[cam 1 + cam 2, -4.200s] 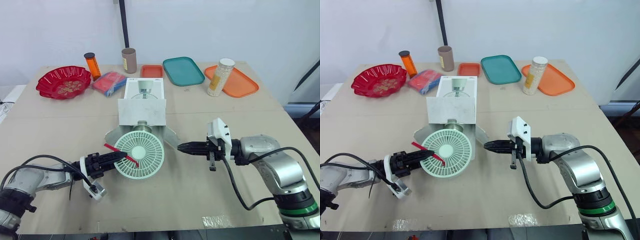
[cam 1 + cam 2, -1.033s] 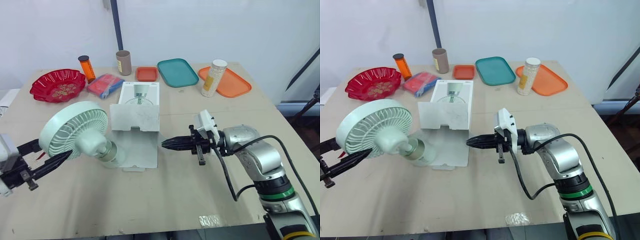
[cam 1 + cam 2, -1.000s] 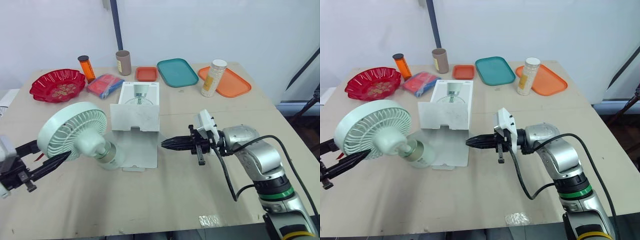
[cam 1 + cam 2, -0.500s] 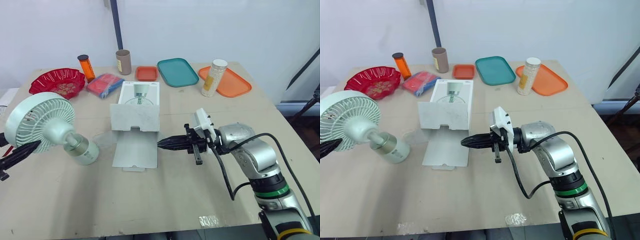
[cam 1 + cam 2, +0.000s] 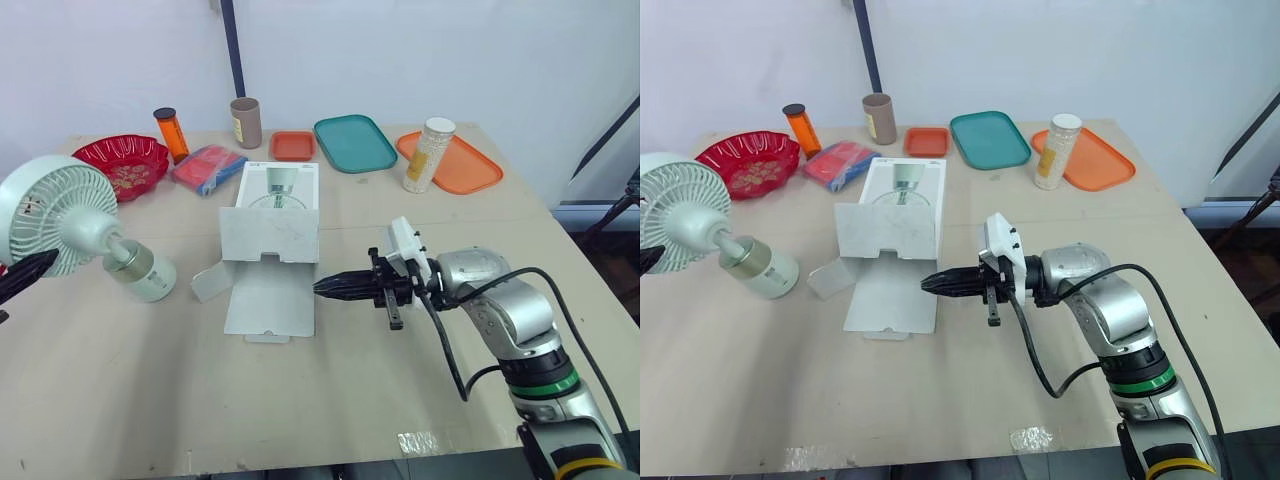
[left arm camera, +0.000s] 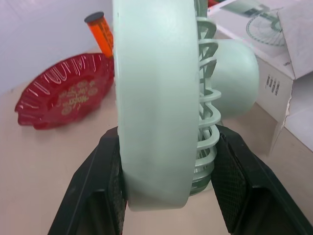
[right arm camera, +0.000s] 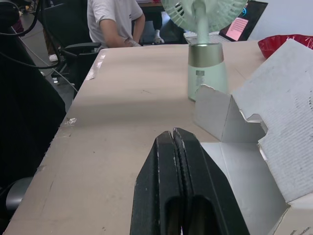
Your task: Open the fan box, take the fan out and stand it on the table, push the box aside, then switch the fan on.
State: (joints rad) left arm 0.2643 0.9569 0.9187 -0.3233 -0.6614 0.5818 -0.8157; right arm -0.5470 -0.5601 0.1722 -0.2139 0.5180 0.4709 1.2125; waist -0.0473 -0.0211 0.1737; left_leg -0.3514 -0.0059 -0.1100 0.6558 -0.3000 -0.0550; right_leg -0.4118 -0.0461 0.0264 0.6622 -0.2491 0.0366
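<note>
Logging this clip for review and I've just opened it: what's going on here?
The left gripper is clamped on the head of the pale green fan, which is out of the box and tilted, base near the table. The box lies open mid-table. The right gripper, shut, points at its flap.

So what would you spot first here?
The pale green fan at the table's left, with its round head clamped in the left pincer. Next is the white box lying open mid-table, with the right pincer shut and pointing at its flap.
</note>
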